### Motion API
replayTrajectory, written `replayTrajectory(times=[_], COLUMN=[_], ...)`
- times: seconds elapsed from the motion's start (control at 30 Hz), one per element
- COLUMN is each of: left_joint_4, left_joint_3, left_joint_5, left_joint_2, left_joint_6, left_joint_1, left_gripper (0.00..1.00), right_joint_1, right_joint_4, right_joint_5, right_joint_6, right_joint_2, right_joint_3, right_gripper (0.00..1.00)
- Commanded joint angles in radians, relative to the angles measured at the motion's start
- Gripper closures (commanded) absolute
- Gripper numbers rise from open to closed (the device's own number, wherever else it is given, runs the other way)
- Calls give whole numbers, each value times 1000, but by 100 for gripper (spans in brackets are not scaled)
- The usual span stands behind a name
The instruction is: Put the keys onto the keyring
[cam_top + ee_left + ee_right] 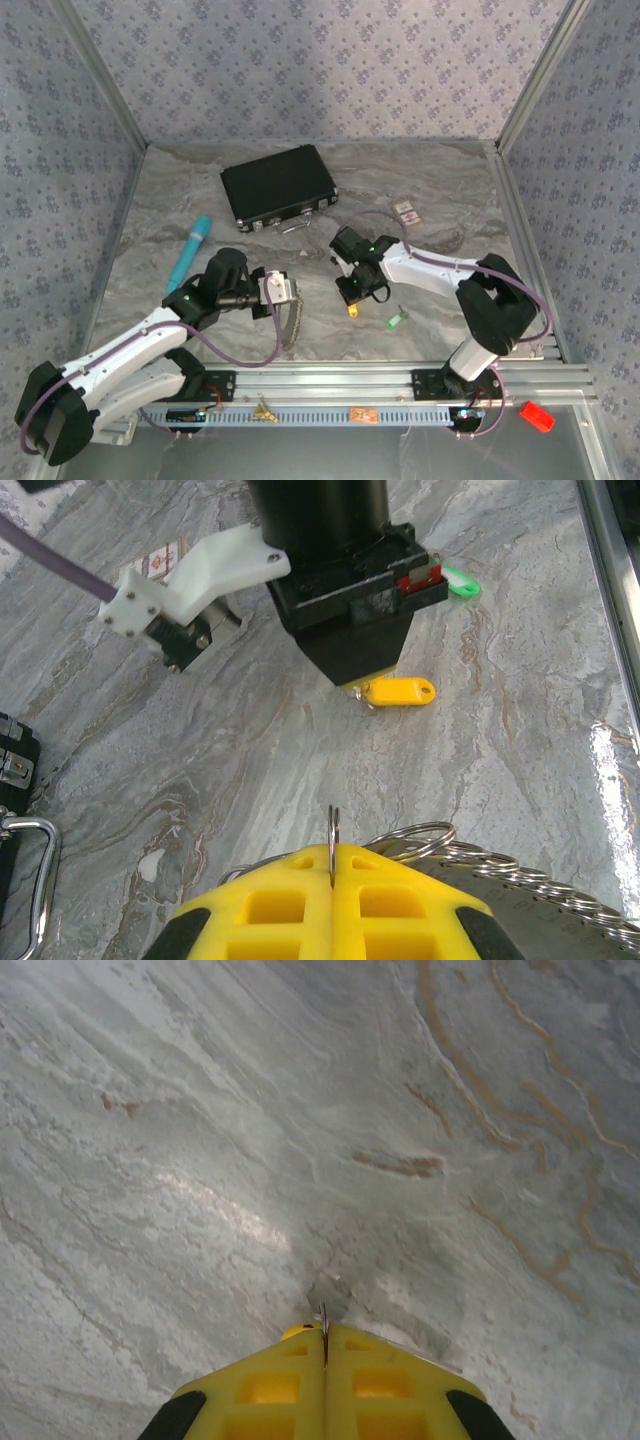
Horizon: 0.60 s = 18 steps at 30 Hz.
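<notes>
The left gripper [333, 858] is clenched on the keyring [415, 836], pinching a thin wire loop edge-on between its tips while the chain droops away to one side. Straight ahead of it, near but apart, the right gripper [350, 675] is clamped on the yellow key [400, 692], apparently by its metal end (from the right wrist camera the hold reads as a sliver of metal between shut tips). The key's plastic head juts out sideways, low over the table [430, 190]. Its long axis therefore runs across the line joining the two grippers rather than along it, while the held loop's plane points right at the right gripper. As I judge it, the coming move turns on that mismatch. The gap has to close along that line, and the key's small ring has to meet the wire squarely. A green key [395, 320] lies loose on the table just beyond the right gripper, nearer the right arm.
</notes>
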Motion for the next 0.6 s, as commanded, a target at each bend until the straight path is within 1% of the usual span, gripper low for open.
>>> replayTrajectory(times=[0.0,0.13,0.2,0.3,0.57], left_joint_4=[25,25,26,29,28], left_joint_3=[19,17,17,17,16], left_joint_5=[10,9,10,10,12], left_joint_2=[2,2,6,10,11], left_joint_6=[-7,-4,-4,-4,-3], left_joint_1=[-5,-5,-5,-5,-4], left_gripper=[100,100,100,100,100], right_joint_1=[-10,-15,-17,-19,-21], right_joint_4=[-1,8,9,10,8], right_joint_5=[-20,-30,-34,-41,-29], right_joint_6=[-15,-8,-8,-7,-2], right_joint_2=[40,60,70,81,94], right_joint_3=[31,38,43,49,56], right_gripper=[100,100,90,82,82])
